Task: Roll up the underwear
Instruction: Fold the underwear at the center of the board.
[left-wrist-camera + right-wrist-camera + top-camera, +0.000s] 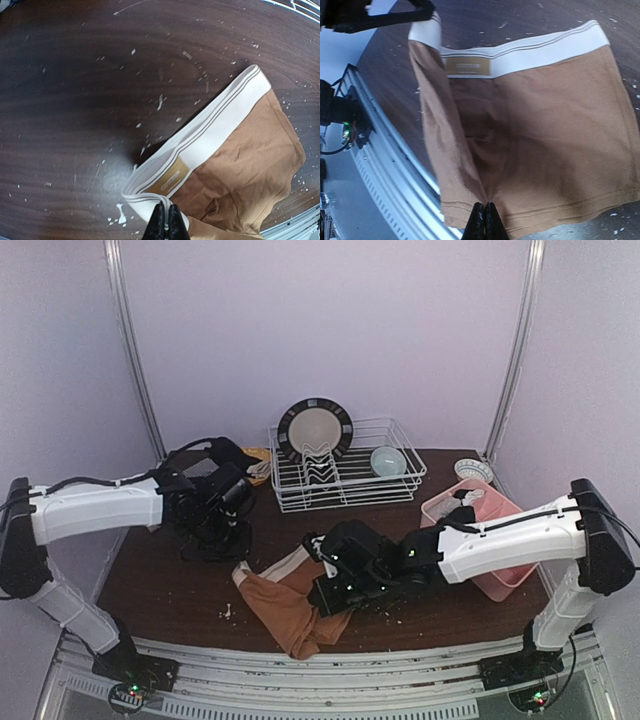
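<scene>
At the far left of the dark wooden table (170,580), a yellow-orange cloth (228,452) lay behind the left arm (100,508). The left gripper (165,220) had its fingers pressed together at the near-left corner of the white waistband (210,125). It appeared to pinch that corner, which stood raised off the wood in the right wrist view. White flecks (160,102) were scattered over the table around it.

The brown underwear (285,605) lay at the near middle of the table, between the two arms. Its waistband faced far-left and its leg hems reached toward the metal rail (300,665) at the near edge. The right gripper (485,220) was clamped on the bottom hem, and creases in the cloth ran toward its closed tips. From above, the black wrist of the right arm (500,535) covered the garment's right part, so its edge there could not be seen.

Behind the underwear, well apart from it, stood a white wire dish rack (345,490). It held an upright dark-rimmed plate (315,428) and a pale bowl (388,460).

To the right sat a pink tray (505,578), partly hidden under the right arm. A small patterned bowl (473,470) stood just beyond it at the far right.
</scene>
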### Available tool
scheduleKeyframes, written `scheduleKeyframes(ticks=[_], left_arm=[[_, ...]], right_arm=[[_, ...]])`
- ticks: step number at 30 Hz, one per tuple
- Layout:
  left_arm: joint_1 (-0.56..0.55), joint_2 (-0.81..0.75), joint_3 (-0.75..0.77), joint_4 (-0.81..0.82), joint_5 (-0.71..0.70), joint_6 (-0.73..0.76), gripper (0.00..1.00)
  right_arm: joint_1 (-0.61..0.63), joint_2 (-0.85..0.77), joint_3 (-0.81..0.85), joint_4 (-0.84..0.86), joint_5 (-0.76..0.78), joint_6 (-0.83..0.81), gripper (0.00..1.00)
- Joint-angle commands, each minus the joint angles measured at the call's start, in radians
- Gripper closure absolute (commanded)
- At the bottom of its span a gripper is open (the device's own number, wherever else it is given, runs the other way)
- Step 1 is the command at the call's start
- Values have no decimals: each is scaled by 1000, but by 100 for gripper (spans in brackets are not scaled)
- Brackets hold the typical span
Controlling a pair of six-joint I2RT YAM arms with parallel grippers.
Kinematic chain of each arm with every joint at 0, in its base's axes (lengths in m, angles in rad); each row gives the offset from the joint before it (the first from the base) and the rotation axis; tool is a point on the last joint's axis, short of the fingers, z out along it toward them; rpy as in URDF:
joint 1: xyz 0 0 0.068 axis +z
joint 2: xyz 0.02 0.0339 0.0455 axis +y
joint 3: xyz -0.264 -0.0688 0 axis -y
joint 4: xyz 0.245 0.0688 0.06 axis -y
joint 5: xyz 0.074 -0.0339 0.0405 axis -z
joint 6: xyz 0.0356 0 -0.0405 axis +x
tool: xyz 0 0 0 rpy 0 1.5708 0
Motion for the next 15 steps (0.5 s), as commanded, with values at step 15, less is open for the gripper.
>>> scheduleKeyframes(ticks=[15], left_arm=[[1,335,416,-35,-43,149,100]], right_arm=[[-193,-71,-149,-30,78,-60,100]])
